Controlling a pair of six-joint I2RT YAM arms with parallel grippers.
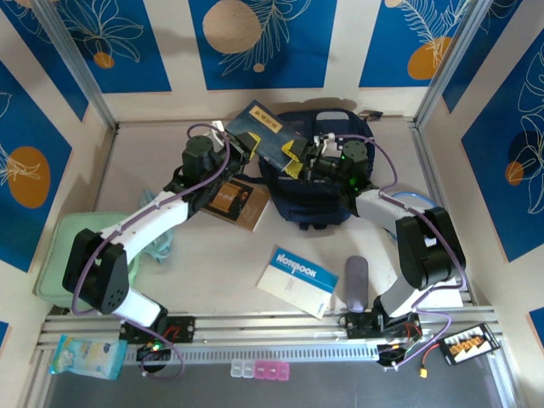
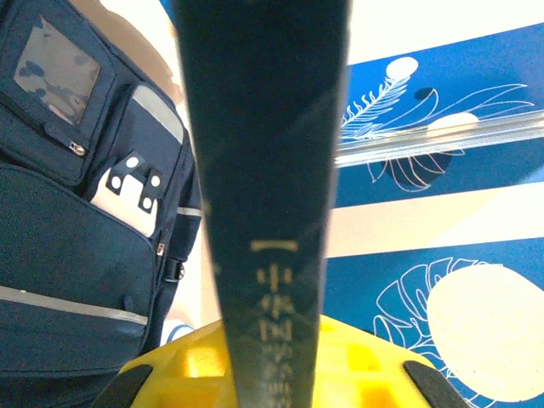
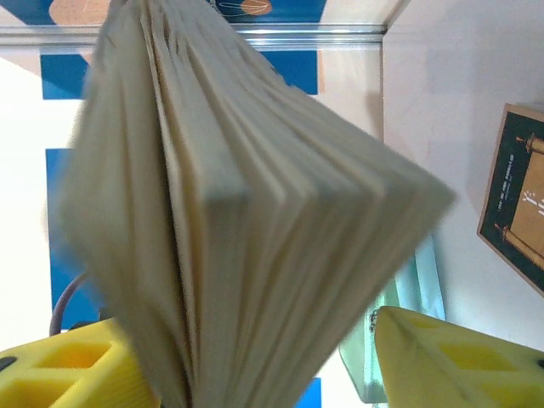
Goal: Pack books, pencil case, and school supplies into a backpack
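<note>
The dark navy book (image 1: 265, 132) is held tilted in the air over the left rim of the navy backpack (image 1: 327, 183). My left gripper (image 1: 245, 144) is shut on its spine (image 2: 268, 170), whose gold lettering runs down between the yellow fingers (image 2: 357, 374). My right gripper (image 1: 297, 158) straddles the book's page edges (image 3: 255, 212) with its jaws apart, and a gap shows beside one yellow finger (image 3: 459, 357). The brown book (image 1: 234, 202) lies left of the backpack. The notebook (image 1: 297, 280) and the grey pencil case (image 1: 357, 285) lie near the front.
A pale-green flat box (image 1: 59, 259) sits at the left edge of the table. A plastic packet (image 1: 85, 357), small pink and white pieces (image 1: 259, 370) and an orange-and-black item (image 1: 467, 344) lie along the front rail. Patterned blue walls close in the back and sides.
</note>
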